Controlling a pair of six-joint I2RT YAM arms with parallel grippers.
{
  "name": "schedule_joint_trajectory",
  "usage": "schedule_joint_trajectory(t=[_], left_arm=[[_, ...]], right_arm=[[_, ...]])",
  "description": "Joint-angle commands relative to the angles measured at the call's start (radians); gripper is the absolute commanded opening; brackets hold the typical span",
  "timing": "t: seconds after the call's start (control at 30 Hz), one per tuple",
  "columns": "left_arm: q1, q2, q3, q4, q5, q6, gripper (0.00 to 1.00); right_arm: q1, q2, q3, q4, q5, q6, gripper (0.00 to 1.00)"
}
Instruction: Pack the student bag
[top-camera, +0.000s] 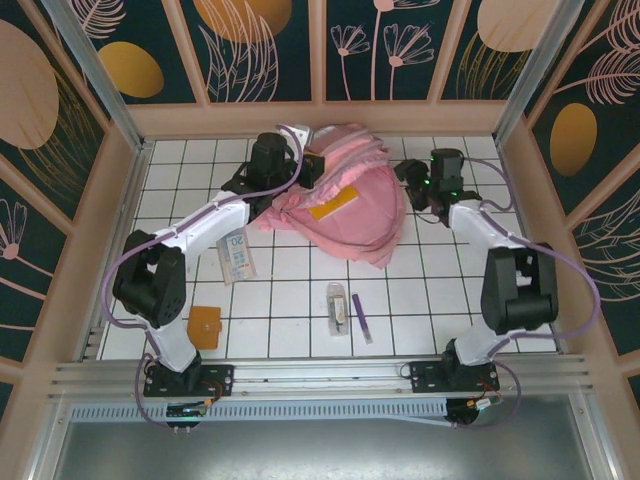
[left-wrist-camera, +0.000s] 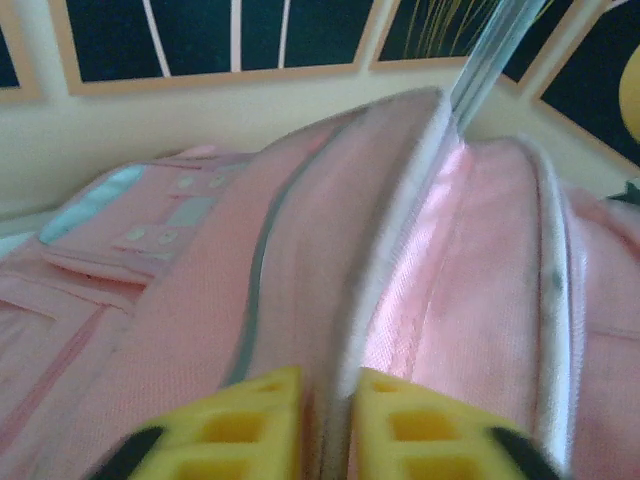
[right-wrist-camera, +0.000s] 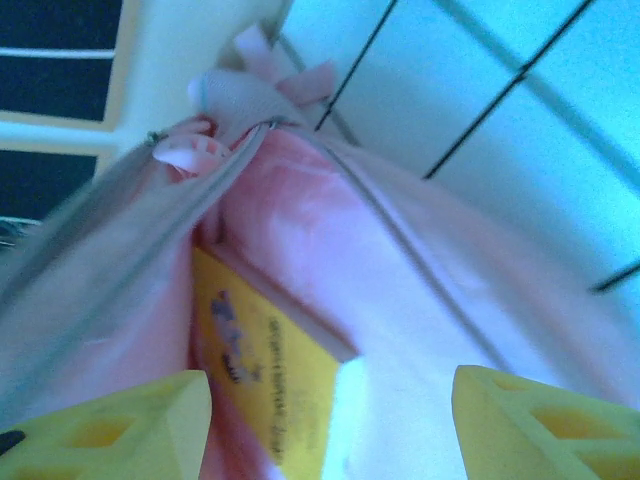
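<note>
Rearward, student bag (top-camera: 352, 215) on white tiled table (top-camera: 290, 300), floral walls (top-camera: 420, 50), left tool (left-wrist-camera: 330, 390) grip unclear, right tool (right-wrist-camera: 330, 400) released.

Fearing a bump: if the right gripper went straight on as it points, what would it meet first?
Probably the yellow book inside the open student bag, just ahead of the right gripper with its jaws open, though depth is unclear.

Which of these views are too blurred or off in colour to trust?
Top view: sharp and evenly lit, the bag easy to read. Left wrist view: the bag's rim is smeared and the claw is soft at the bottom edge. Right wrist view: strong blue cast, the tiled table washed out, the yellow book blurry, its print unreadable.
</note>
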Motion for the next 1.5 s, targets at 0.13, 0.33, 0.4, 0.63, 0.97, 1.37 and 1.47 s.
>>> schedule_joint_trajectory(t=[0.13, 0.33, 0.4, 0.63, 0.97, 1.37, 1.47], left_arm=[[0.024, -0.090, -0.015, -0.034, 0.084, 0.117, 0.44], [0.095, -0.076, -0.041, -0.133, -0.012, 0.126, 0.47], [0.130, -0.029, -0.025, -0.185, -0.049, 0.140, 0.47], [0.209, 0.177, 0.013, -0.176, -0.006, 0.113, 0.46], [0.169, 0.209, -0.084, -0.124, 0.126, 0.061, 0.44], [0.062, 0.145, -0.114, -0.321, 0.301, 0.249, 0.38], [0.063, 0.073, -0.126, -0.354, 0.332, 0.456, 0.41]], right_arm=[[-0.057, -0.119, -0.026, -0.230, 0.143, -0.313, 0.65], [0.035, -0.104, 0.010, -0.287, 0.089, -0.459, 0.61], [0.116, -0.074, 0.030, -0.312, 0.074, -0.502, 0.60], [0.158, -0.009, -0.085, -0.243, 0.041, -0.415, 0.60], [0.057, 0.219, 0.025, -0.093, -0.048, -0.431, 0.21], [-0.108, 0.479, 0.299, -0.089, -0.170, -0.465, 0.34], [-0.139, 0.524, 0.408, -0.150, -0.213, -0.512, 0.40]])
